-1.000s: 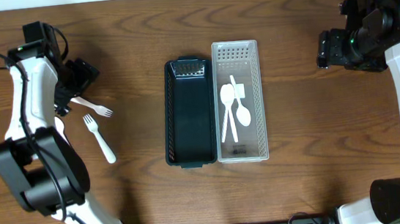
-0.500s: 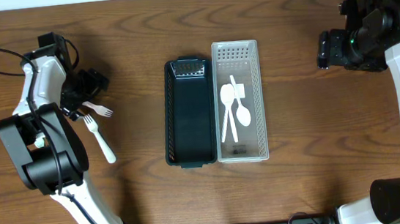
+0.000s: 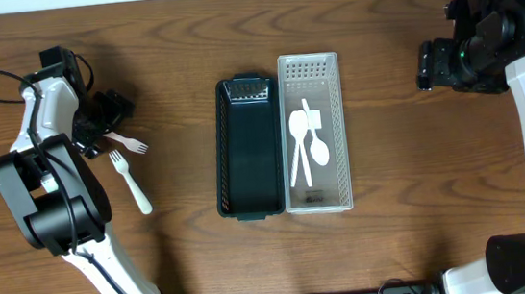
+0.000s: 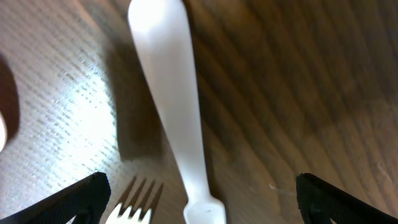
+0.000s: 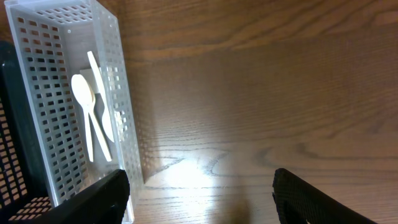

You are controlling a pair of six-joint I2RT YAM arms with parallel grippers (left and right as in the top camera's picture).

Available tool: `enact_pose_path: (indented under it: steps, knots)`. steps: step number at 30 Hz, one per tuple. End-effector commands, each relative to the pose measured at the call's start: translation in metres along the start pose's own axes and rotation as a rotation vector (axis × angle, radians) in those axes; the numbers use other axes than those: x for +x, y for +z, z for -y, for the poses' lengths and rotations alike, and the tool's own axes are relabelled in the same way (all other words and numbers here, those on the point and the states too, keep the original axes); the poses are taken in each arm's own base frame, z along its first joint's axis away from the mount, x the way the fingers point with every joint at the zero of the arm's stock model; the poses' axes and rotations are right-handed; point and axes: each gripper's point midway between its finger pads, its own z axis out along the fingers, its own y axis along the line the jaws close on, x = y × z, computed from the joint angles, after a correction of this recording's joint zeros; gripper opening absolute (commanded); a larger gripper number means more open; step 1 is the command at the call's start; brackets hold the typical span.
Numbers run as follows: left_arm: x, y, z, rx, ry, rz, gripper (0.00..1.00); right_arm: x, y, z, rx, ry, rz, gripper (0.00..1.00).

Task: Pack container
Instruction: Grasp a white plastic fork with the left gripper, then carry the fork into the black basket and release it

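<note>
Left gripper [image 4: 205, 199] first: the jaws are spread as wide as they go, one dark fingertip in each bottom corner of the wrist view. Nothing is pinched. Lying flat on the wood between them is the handle of a white plastic fork [image 4: 166, 93], right down the centre line. That looks like a line-up for a grab across the narrow handle. The tines of a second white plastic fork [image 4: 134, 198] poke in at the bottom edge, just beside the first, so a careless close could catch both.

From overhead, the two forks sit at the left of the brown wooden table [image 3: 175, 40], well apart from the containers in the middle. There, a black plastic mesh bin [image 3: 249, 158] stands with nothing visible inside, touching or nearly touching a white perforated plastic basket [image 3: 338, 130] along their long sides. White plastic spoons [image 3: 306, 148] lie in the basket already. My read is that spoons go in the white one, so the forks are probably bound for the black.

Over to the right gripper [image 5: 199, 202]: jaws parted and empty, with bare wood beneath. It hangs off to the right of the basket, clear of the work, seemingly parked to leave the left arm room.
</note>
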Motion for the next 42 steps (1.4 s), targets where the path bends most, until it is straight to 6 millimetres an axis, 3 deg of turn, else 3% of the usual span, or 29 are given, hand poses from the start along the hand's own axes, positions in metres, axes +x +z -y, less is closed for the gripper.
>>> enact_pose_path:
  steps: [1, 12, 15, 17, 22, 25, 31, 34, 36, 42]
  knots:
    - [0.006, 0.011, -0.004, -0.008, 0.021, -0.024, 0.98, -0.001, -0.007, 0.005, 0.008, -0.006, 0.021, 0.77]
    - [0.011, 0.022, -0.009, -0.01, 0.021, -0.027, 0.98, 0.0, -0.007, 0.005, 0.008, -0.006, 0.02, 0.76]
    - [0.011, 0.022, -0.009, -0.01, 0.02, -0.028, 0.76, 0.0, -0.007, 0.005, 0.009, -0.006, 0.018, 0.75]
    - [0.011, 0.022, -0.009, -0.01, 0.02, -0.029, 0.55, 0.001, -0.007, 0.005, 0.009, -0.006, 0.014, 0.74]
    - [0.011, 0.022, -0.009, -0.011, 0.02, -0.03, 0.5, 0.002, -0.007, 0.005, 0.01, -0.006, 0.009, 0.73]
    - [0.011, 0.022, -0.009, -0.011, 0.02, -0.029, 0.33, 0.002, -0.007, 0.005, 0.01, -0.006, 0.009, 0.73]
    - [0.01, 0.022, -0.008, -0.009, 0.021, -0.026, 0.24, 0.002, -0.007, 0.005, 0.01, -0.006, 0.009, 0.73]
    - [0.009, 0.019, -0.007, -0.006, 0.026, -0.021, 0.12, 0.002, -0.007, 0.005, 0.011, -0.006, 0.01, 0.73]
    - [0.007, 0.014, -0.005, 0.002, 0.044, -0.009, 0.06, 0.002, -0.007, 0.005, 0.01, -0.006, 0.011, 0.73]
    - [0.005, -0.017, 0.006, 0.03, 0.089, 0.035, 0.06, 0.001, -0.007, 0.005, 0.009, -0.006, 0.014, 0.73]
